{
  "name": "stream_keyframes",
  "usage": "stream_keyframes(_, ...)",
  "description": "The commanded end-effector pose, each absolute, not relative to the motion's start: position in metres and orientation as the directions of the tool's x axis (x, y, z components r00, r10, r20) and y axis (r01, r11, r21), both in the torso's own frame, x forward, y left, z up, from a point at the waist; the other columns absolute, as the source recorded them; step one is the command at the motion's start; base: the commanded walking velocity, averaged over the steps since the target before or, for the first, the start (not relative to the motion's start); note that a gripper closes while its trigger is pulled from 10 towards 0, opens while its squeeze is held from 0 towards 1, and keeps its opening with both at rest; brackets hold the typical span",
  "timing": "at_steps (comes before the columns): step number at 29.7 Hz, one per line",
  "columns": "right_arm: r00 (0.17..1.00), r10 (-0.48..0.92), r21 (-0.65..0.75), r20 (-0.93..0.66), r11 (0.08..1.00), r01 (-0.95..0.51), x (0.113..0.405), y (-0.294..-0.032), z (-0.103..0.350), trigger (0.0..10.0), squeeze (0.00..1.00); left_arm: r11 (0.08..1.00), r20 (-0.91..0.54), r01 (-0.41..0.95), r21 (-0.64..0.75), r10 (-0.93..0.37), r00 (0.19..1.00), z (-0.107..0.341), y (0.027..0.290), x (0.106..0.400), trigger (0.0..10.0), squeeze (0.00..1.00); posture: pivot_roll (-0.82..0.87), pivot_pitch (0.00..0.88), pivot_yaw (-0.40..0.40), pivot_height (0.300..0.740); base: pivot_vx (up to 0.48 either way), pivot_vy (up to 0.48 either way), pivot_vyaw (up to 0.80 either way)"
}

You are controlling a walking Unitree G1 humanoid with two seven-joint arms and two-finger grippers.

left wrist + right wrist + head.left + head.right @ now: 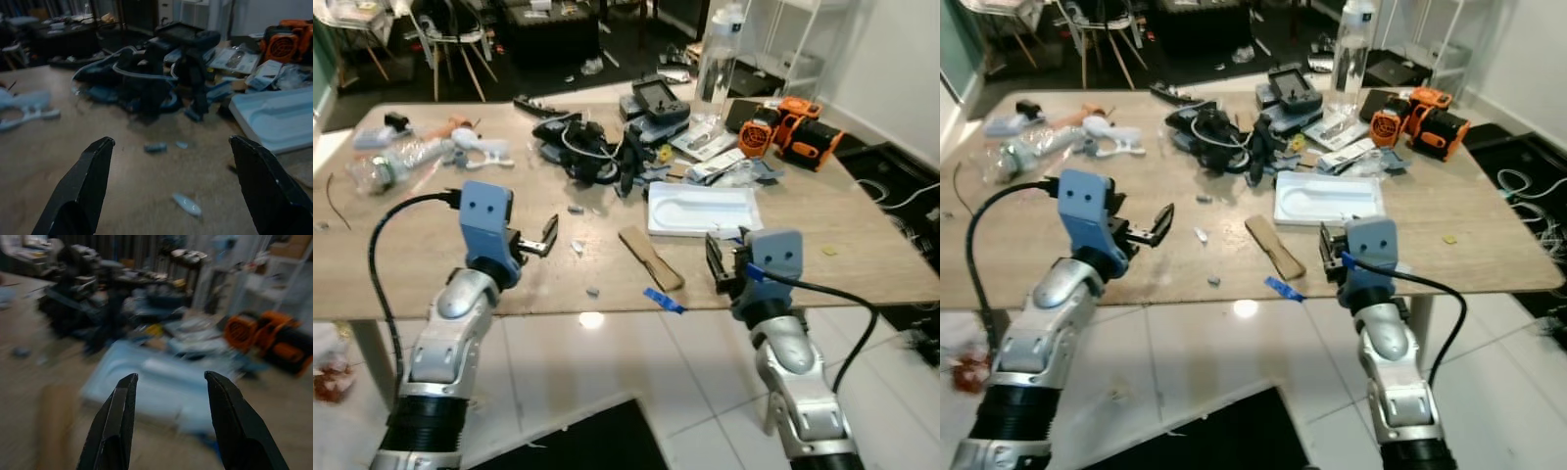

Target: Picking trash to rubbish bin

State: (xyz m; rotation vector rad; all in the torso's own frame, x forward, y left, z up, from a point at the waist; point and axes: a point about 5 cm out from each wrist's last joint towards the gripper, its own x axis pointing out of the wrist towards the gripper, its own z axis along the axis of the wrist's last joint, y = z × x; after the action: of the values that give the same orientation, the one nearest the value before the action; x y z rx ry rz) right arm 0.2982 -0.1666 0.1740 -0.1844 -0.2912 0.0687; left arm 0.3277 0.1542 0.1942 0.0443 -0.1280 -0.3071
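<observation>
- Left claw [548, 235] hovers over the near left part of the desk [401, 255], fingers wide apart and holding nothing
- Right claw [717, 262] sits at the near edge of the desk, right of centre, fingers apart and empty, aimed at the white tray [703, 208]
- White tray lies flat just beyond the right claw
- Cardboard strip [650, 258] lies between the two claws, near the front edge
- Blue scrap [664, 301] rests on the near edge of the desk, just left of the right claw
- Small pale bits [578, 247] are scattered on the wood just right of the left claw; the left wrist view shows them between its fingers [80, 191]
- Black cable tangle [587, 149] is heaped at the far centre of the desk
- Clear bottle [717, 67] stands upright at the far side, right of centre
- Orange tool [791, 129] lies at the far right
- Crumpled plastic [391, 162] lies at the far left
- Right wrist view is blurred; tray and orange tool can still be made out
</observation>
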Motion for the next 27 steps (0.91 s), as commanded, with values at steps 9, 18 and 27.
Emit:
stream_keyframes(9,0.988,0.081,-0.197,0.133,0.979,-0.053,0.296,-0.168,0.149,10.0,0.00,0.919,0.112,0.386,0.085,-0.394,0.913,0.192,0.147,0.319,10.0,0.00,-0.01,0.126,0.040,0.740,0.373,0.000,0.00)
stream_keyframes(18,0.979,0.199,-0.124,0.036,0.973,-0.193,0.288,-0.149,0.131,10.0,0.00,0.815,0.144,0.572,0.097,-0.580,0.802,0.197,0.132,0.303,10.0,0.00,-0.01,0.136,0.043,0.740,0.037,0.000,0.00)
stream_keyframes(27,0.944,0.329,-0.122,0.017,0.938,-0.324,0.285,-0.126,0.129,10.0,1.00,0.766,0.137,0.635,0.099,-0.643,0.754,0.196,0.128,0.298,10.0,0.00,-0.01,0.145,0.046,0.740,0.000,0.000,0.00)
